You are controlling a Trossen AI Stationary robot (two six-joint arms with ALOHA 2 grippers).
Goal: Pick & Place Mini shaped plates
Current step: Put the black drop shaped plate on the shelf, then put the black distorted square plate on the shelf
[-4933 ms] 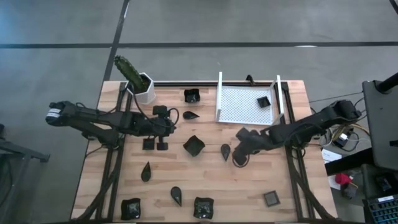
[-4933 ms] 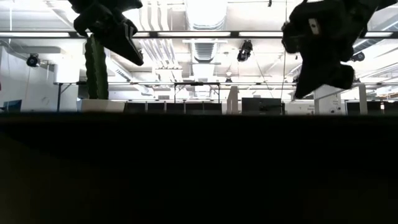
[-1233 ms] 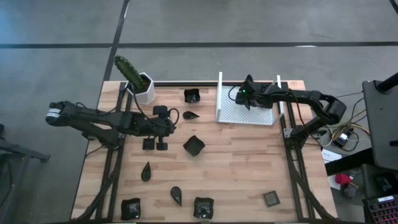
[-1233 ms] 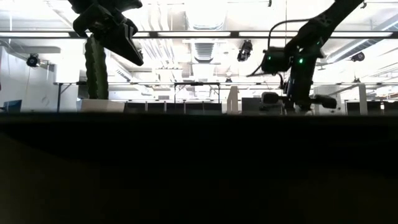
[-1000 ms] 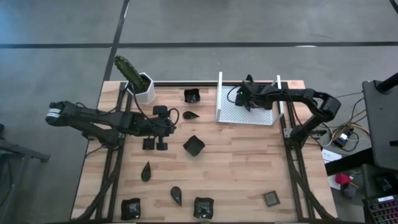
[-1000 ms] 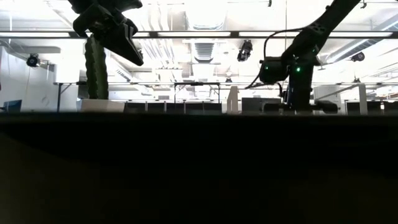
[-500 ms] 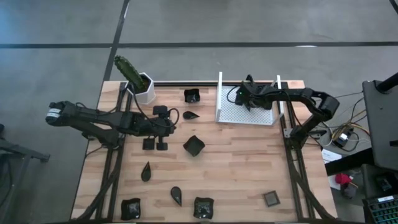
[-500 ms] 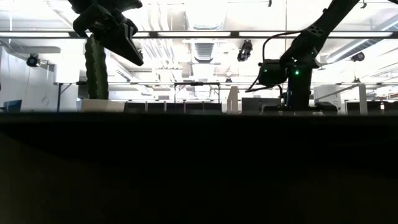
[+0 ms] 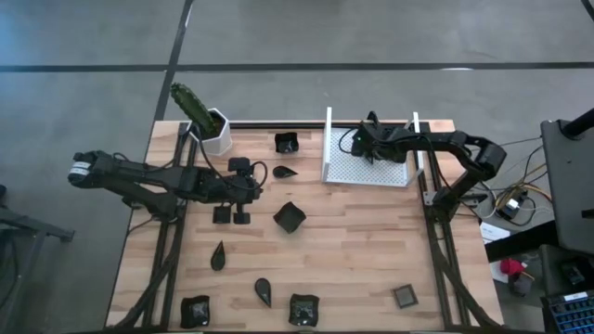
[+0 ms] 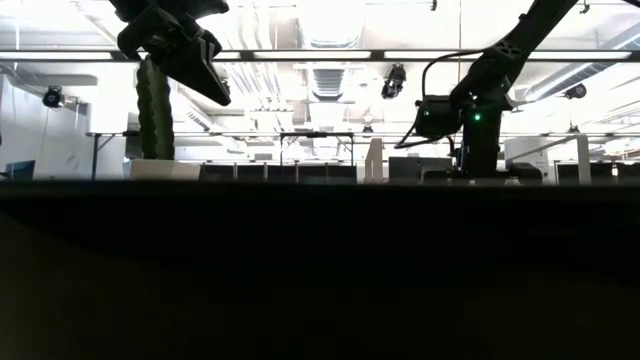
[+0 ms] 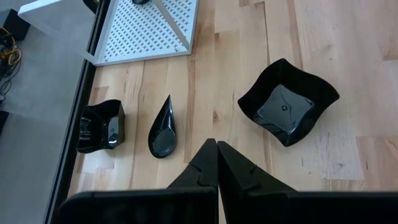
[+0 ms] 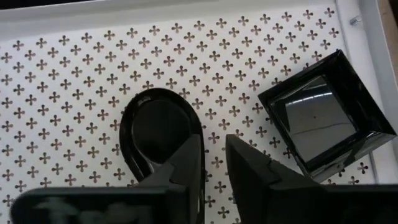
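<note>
Two plates, a teardrop [image 12: 158, 134] and a square [image 12: 326, 121], already lie in the white tray [image 9: 367, 167], where the right gripper [image 12: 213, 163] hovers with fingers slightly parted, empty, while about nine plates wait on the table [image 9: 371, 250] near the closed left gripper [image 11: 216, 163].

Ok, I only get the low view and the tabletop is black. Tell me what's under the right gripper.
Observer: The right gripper hangs over the white tray, standing open; a teardrop plate lies on the tray at its fingertips.
Operator: Report what else is in there.
Observer: One square plate, beside the teardrop, apart from it.
Operator: Now the left arm.
Observer: The left gripper is shut, above bare wood near a flared square plate.
</note>
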